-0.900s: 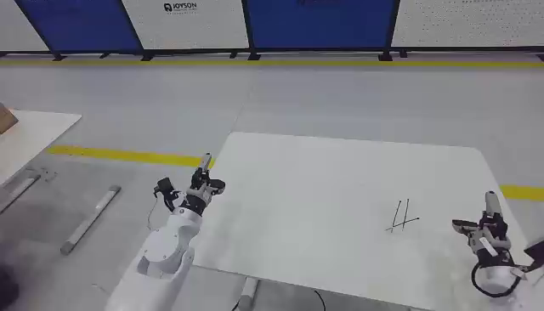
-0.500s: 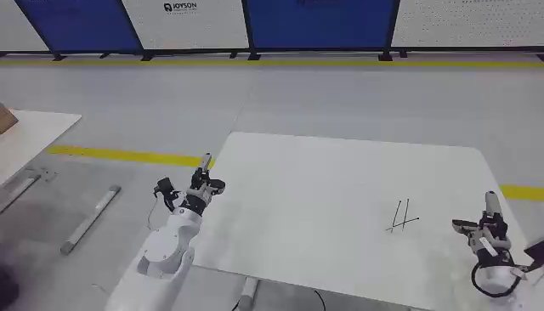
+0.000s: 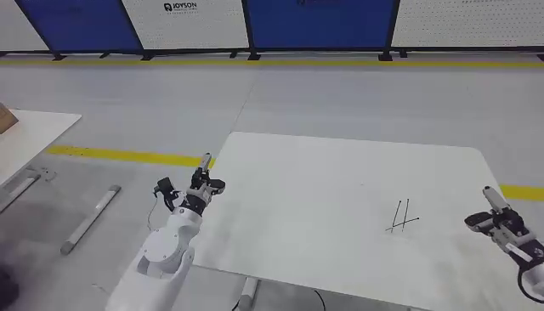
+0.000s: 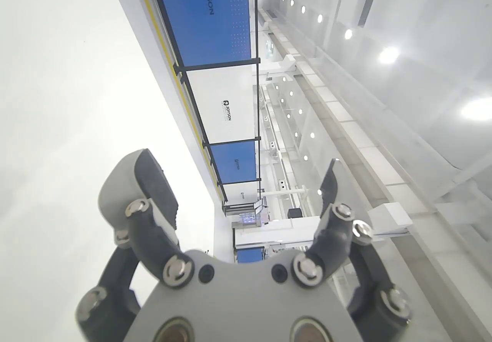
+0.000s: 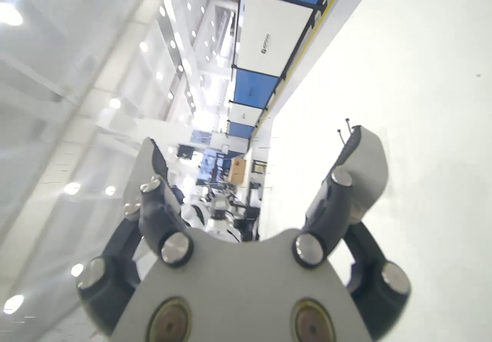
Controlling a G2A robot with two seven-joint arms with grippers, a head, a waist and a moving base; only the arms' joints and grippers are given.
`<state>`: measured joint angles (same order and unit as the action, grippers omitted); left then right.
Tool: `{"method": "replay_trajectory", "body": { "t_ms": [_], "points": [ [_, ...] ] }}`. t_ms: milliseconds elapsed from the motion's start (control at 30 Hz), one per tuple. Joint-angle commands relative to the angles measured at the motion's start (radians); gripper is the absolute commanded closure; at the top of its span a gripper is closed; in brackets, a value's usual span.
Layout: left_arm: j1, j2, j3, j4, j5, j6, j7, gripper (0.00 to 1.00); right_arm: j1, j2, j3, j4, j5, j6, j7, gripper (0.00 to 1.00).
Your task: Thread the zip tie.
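Top view: the zip ties (image 3: 403, 216), thin black strips lying crossed, rest on the white table (image 3: 323, 183) toward its near right part. The right gripper (image 3: 481, 207) hovers near them at the table's right edge, its jaws spread wide and holding nothing. The left gripper (image 3: 208, 173) is at the table's left edge, well apart from the ties, its jaws likewise wide open and empty.
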<state>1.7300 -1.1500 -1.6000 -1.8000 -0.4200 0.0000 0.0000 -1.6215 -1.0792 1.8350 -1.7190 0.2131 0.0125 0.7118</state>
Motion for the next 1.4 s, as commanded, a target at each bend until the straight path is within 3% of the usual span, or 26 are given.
{"method": "replay_trajectory", "body": {
  "t_ms": [0,333,367,400,500,733,867,967,1133,1367],
  "points": [
    [0.0,0.0,0.0,0.0,0.0,0.0,0.0,0.0,0.005,0.001,0.004,0.005,-0.013,0.004,-0.018,0.0],
    [0.0,0.0,0.0,0.0,0.0,0.0,0.0,0.0,0.005,0.001,0.004,0.005,-0.013,0.004,-0.018,0.0],
    [0.0,0.0,0.0,0.0,0.0,0.0,0.0,0.0,0.0,0.001,-0.016,0.025,0.009,0.027,0.036,0.0],
    [0.0,0.0,0.0,0.0,0.0,0.0,0.0,0.0,0.033,0.008,-0.021,0.059,0.045,0.06,0.179,0.0],
    [0.0,0.0,0.0,0.0,0.0,0.0,0.0,0.0,0.137,0.042,0.01,0.114,-0.096,0.073,0.403,0.0],
    [0.0,0.0,0.0,0.0,0.0,0.0,0.0,0.0,0.288,0.077,-0.023,0.181,-0.187,0.093,0.632,0.0],
    [0.0,0.0,0.0,0.0,0.0,0.0,0.0,0.0,0.381,0.082,-0.109,0.27,-0.211,0.106,0.678,0.0],
    [0.0,0.0,0.0,0.0,0.0,0.0,0.0,0.0,0.454,0.077,-0.199,0.37,-0.243,0.124,0.65,0.0],
    [0.0,0.0,0.0,0.0,0.0,0.0,0.0,0.0,0.544,0.064,-0.316,0.523,-0.281,0.101,0.594,0.0],
    [0.0,0.0,0.0,0.0,0.0,0.0,0.0,0.0,0.544,0.064,-0.316,0.523,-0.281,0.101,0.594,0.0]
  ]
}}
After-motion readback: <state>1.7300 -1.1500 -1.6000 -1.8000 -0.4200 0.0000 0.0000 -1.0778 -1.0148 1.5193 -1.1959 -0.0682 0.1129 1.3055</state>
